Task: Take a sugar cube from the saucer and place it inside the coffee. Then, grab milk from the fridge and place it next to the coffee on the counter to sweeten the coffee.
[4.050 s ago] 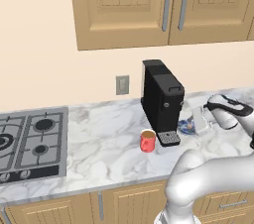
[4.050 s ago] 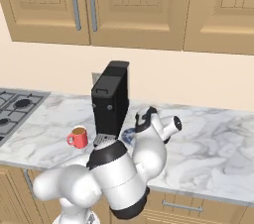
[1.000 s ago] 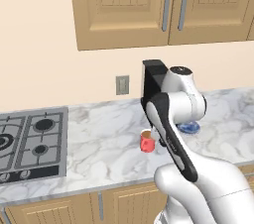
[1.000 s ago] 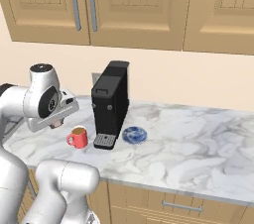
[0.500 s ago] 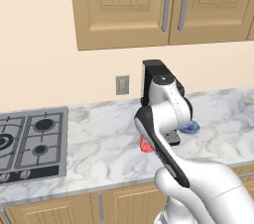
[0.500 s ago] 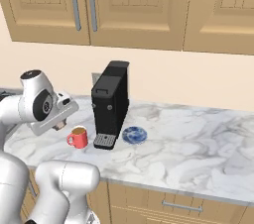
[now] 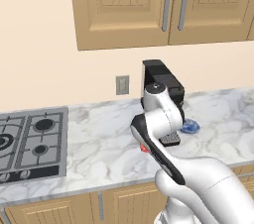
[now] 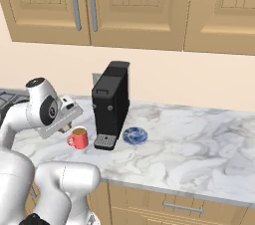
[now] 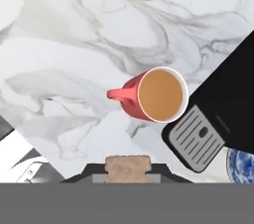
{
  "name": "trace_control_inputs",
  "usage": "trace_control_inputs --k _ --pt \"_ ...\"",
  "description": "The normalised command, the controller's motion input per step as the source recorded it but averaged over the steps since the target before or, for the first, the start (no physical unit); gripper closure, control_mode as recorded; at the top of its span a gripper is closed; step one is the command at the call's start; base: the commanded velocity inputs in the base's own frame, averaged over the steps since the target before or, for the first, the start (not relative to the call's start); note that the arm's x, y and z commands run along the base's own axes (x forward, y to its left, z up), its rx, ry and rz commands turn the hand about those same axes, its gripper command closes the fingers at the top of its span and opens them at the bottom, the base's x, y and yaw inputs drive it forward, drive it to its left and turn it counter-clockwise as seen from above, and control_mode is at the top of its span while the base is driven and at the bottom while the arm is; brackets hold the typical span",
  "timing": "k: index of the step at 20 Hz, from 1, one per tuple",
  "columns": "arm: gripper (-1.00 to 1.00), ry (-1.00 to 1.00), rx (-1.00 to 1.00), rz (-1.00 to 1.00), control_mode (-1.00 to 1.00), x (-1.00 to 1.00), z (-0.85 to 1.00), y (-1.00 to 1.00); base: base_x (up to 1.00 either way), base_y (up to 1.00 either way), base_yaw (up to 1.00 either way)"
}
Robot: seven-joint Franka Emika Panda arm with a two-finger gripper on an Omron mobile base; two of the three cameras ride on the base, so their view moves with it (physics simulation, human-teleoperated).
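The red mug of coffee [image 9: 159,94] stands on the marble counter [image 9: 74,25], brown liquid showing, handle toward the view's left. My gripper [image 9: 128,174] hovers above the counter just short of the mug, shut on a small tan sugar cube [image 9: 128,165]. From the right base, the gripper [image 8: 65,127] hangs just up and left of the mug [image 8: 78,138]. The blue saucer [image 8: 135,135] lies right of the coffee machine, its edge [image 9: 243,166] showing in the hand view. From the left base my arm hides most of the mug [image 7: 143,147]; the saucer [image 7: 190,127] peeks out.
The tall black coffee machine [image 8: 112,100] stands between mug and saucer, its grey drip tray [image 9: 197,138] close beside the mug. A gas hob [image 7: 30,141] is set in the counter at the far left. Wooden wall cabinets [image 8: 134,5] hang overhead.
The arm has swung left and lower, carrying the hand with the cube closer above the mug. Mug, saucer and machine have stayed put.
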Motion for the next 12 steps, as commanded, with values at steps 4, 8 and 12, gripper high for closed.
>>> trace_control_inputs --k 4,8,12 --pt "1.00 -0.01 -0.01 -0.04 -1.00 0.40 -0.15 0.00 0.00 0.00 0.00" --pt "1.00 0.00 0.00 -0.04 -1.00 0.38 -0.19 0.00 0.00 0.00 0.00" --pt "1.00 0.00 0.00 -0.03 -1.00 0.34 -0.26 0.00 0.00 0.00 0.00"
